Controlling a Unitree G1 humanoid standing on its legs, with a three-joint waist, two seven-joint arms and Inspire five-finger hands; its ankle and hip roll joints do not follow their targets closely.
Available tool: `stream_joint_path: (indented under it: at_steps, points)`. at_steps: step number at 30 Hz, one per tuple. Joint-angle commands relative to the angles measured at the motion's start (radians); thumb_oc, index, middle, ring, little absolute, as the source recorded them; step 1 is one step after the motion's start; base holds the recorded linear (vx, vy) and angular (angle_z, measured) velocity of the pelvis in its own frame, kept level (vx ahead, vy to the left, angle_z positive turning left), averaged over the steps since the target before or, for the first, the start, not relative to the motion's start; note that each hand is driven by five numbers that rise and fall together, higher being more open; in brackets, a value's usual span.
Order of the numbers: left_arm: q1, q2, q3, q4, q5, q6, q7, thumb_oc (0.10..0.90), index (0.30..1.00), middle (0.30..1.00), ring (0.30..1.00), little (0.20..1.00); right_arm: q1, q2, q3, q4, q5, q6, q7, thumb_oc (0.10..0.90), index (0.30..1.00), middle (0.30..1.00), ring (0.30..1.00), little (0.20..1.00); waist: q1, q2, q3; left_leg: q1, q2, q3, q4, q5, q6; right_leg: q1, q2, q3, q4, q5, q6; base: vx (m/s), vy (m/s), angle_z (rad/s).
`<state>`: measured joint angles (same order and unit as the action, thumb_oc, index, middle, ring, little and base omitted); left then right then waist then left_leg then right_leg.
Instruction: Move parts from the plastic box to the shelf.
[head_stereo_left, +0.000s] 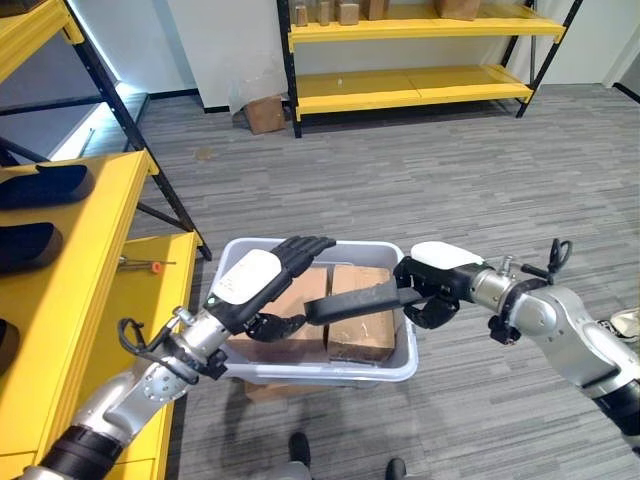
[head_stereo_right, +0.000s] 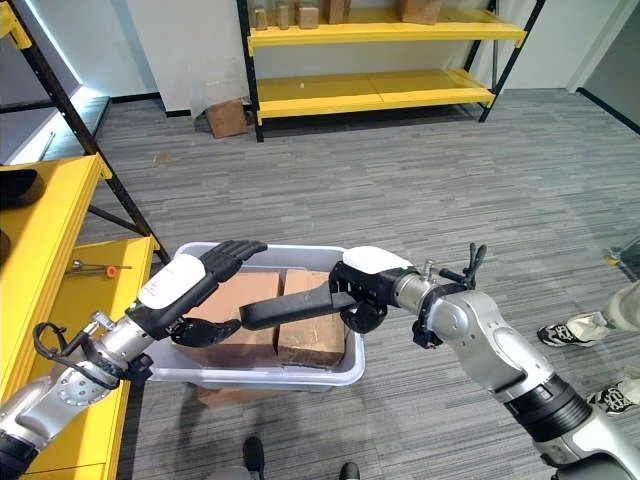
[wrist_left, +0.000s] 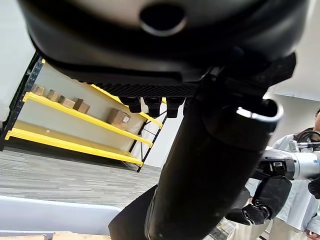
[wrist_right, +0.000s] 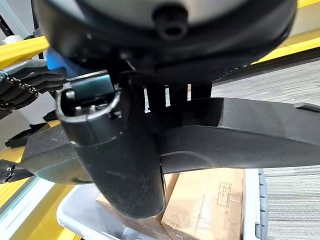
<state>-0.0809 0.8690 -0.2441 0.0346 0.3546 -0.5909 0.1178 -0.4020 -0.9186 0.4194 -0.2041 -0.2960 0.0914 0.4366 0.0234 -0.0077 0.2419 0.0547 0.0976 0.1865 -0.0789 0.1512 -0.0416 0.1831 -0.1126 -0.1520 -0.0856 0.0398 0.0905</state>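
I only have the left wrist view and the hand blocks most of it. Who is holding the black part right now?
Observer: The right hand has its fingers curled round one end of the long black part, above the plastic box.
Operator: And my left hand?
Observer: The left hand is at the part's other end, fingers straight. I cannot tell if it touches.
Operator: Where is the shelf?
Observer: The yellow shelf stands on the robot's left, with dark parts on it.
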Motion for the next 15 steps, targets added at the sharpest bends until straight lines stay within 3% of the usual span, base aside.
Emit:
stream_joint_path:
  at_steps: [1, 8, 13, 15]
  points:
    - [-0.056, -0.063, -0.010, -0.016, -0.106, -0.095, 0.040, 0.900, 1.000, 1.000, 1.000, 1.000, -0.198, 0.024, -0.029, -0.133, 0.017, -0.051, -0.125, 0.400, 0.300, 0.300, 0.300, 0.300, 0.000, -0.024, -0.093, 0.056, 0.066, -0.040, -0.003, -0.104, -0.047, -0.053, 0.006, -0.027, 0.104, -0.086, -0.019, 0.00, 0.000, 0.00]
    - [-0.015, -0.052, 0.057, -0.032, -0.090, -0.042, 0.084, 0.900, 1.000, 1.000, 1.000, 1.000, -0.175, 0.010, -0.046, -0.088, -0.062, -0.039, -0.115, 0.400, 0.300, 0.300, 0.300, 0.300, 0.010, -0.022, -0.093, 0.057, 0.065, -0.047, -0.002, -0.103, -0.050, -0.051, 0.005, -0.032, 0.106, -0.089, -0.022, 0.02, 0.012, -0.01]
    - [0.035, -0.022, 0.149, 0.012, -0.046, -0.042, 0.144, 0.900, 1.000, 1.000, 1.000, 1.000, -0.109, -0.021, -0.087, -0.081, -0.089, -0.056, -0.108, 0.400, 0.300, 0.300, 0.300, 0.300, 0.009, -0.024, -0.097, 0.056, 0.066, -0.045, -0.003, -0.101, -0.051, -0.053, 0.003, -0.034, 0.106, -0.089, -0.021, 0.00, 0.000, 0.00]
    - [0.060, -0.001, 0.201, 0.050, -0.005, -0.075, 0.175, 0.900, 1.000, 1.000, 1.000, 1.000, -0.079, -0.035, -0.106, -0.069, -0.085, -0.062, -0.107, 0.400, 0.300, 0.300, 0.300, 0.300, 0.009, -0.024, -0.096, 0.056, 0.065, -0.045, -0.004, -0.099, -0.049, -0.056, 0.001, -0.035, 0.110, -0.089, -0.019, 0.00, 0.000, 0.00]
